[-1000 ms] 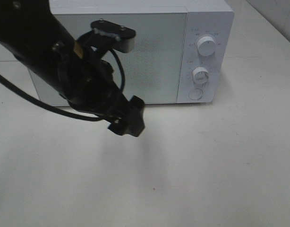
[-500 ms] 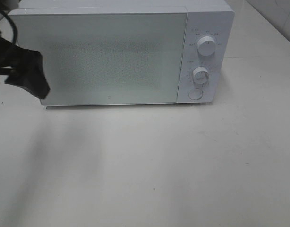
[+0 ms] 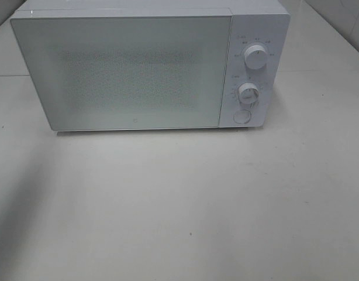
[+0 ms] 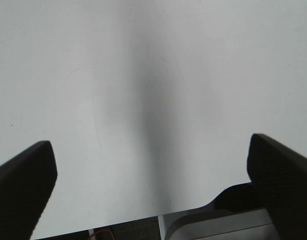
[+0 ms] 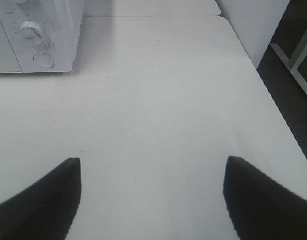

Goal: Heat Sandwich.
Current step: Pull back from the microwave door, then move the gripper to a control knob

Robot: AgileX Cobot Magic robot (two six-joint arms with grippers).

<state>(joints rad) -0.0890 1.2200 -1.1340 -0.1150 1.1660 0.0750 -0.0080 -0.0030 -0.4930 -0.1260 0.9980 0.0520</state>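
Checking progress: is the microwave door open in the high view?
No, the microwave door sits shut, flush beside the knob panel.

The exterior high camera looks steeply down from the front onto the microwave (image 3: 133, 70), facing its door and control panel (image 3: 255, 70); bare bench (image 3: 179, 211) fills the near half. The left wrist camera looks out past the left gripper (image 4: 151, 150), close above blank bench, with one bench edge just in frame. The right wrist camera, behind the right gripper (image 5: 152, 165), looks low along the bench to its right edge and far right corner. It shares the lower knob (image 5: 31, 31) and round button (image 5: 43, 60) with the high view.
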